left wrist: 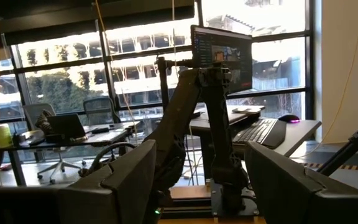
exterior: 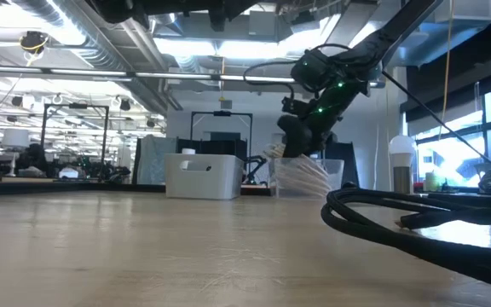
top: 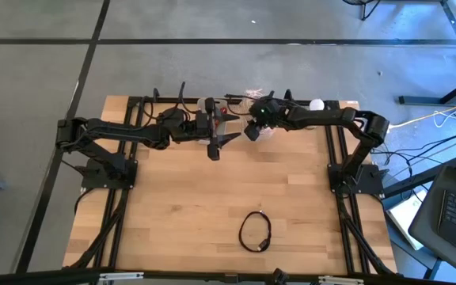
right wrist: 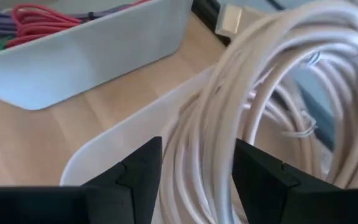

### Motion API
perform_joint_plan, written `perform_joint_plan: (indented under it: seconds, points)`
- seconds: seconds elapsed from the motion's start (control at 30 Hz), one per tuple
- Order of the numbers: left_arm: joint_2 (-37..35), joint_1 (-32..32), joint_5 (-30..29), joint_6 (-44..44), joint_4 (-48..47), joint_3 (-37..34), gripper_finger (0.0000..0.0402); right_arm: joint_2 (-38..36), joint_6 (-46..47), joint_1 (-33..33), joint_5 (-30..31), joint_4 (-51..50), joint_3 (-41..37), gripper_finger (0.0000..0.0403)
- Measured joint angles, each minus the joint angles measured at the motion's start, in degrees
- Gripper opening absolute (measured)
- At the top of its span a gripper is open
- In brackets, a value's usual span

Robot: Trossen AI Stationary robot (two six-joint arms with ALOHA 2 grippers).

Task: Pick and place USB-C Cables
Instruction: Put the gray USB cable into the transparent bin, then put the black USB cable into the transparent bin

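Hovering right gripper, fingers apart, straddled cream-white cable coils in clear bin. Left gripper was open, raised at table's far edge. Black coil lay on table, well apart.

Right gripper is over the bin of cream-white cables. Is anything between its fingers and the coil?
Nothing visible does. In the right wrist view the right gripper is open, with the cream-white cable coil directly ahead, strands running between the fingertips. The clear bin's rim lies to one side, not across the path.
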Motion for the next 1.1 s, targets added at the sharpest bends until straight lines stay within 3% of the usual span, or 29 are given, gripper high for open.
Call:
perform_joint_plan:
  seconds: [0.23,0.37,0.67,0.83,1.1]
  points:
    - [0.0,0.0,0.0,0.02,-0.02,0.0,0.0239,0.0,-3.5,3.41,9.44,0.08,0.0,0.0188]
    - [0.0,0.0,0.0,0.02,-0.02,0.0,0.0239,0.0,-4.16,4.49,11.27,-0.55,0.0,0.0188]
    - [0.0,0.0,0.0,0.02,-0.02,0.0,0.0239,-1.41,-3.42,5.76,7.07,-4.13,-0.07,0.0188]
    - [0.0,0.07,0.0,0.03,-0.03,0.0,0.0239,-5.1,-3.9,6.12,5.77,-4.44,-0.07,0.0188]
    - [0.0,0.07,0.02,0.04,-0.92,0.0,0.0239,-13.9,-4.16,6.83,7.08,-12.97,-0.05,0.0188]
